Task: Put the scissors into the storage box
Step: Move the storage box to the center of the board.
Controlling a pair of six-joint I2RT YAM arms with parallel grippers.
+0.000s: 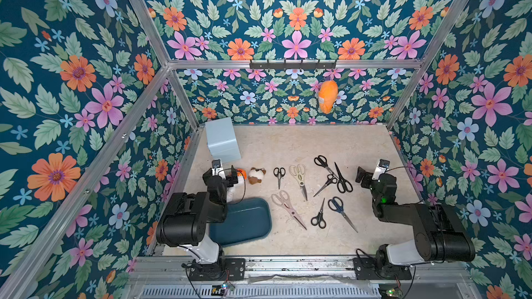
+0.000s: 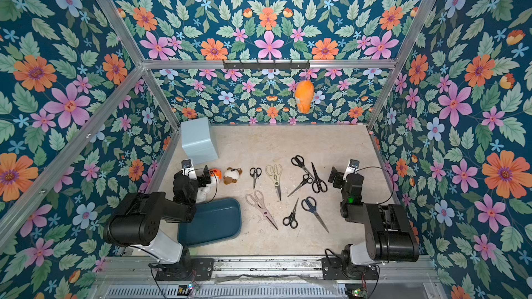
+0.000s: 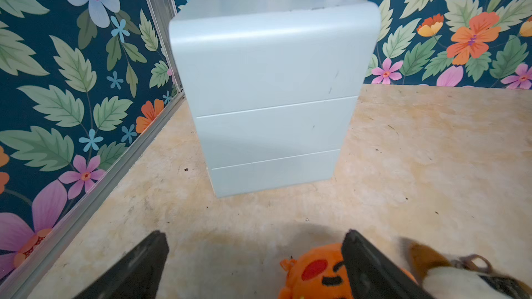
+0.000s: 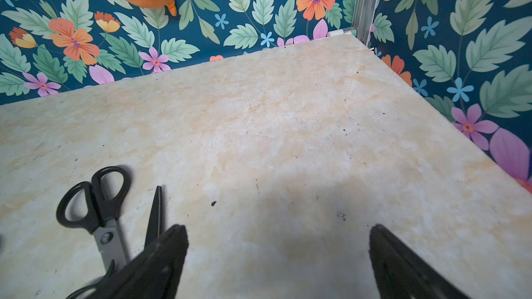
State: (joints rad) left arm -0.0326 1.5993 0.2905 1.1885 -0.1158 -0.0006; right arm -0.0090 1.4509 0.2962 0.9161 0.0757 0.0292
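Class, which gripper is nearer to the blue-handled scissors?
Right. The right gripper is just beyond the blue-handled scissors, slightly rightward; the left gripper is across the table, beside the plush toys.

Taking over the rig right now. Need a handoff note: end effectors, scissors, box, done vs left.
Left end effector: open, empty, over the table by an orange plush.
Right end effector: open, empty, next to a black-handled pair.
Scissors: eight pairs, all lying on the table between the arms, e.g. the blue-handled pair.
Storage box: by the left arm, partly under it; the visible part is empty.
Done: nothing. Left: all eight pairs.
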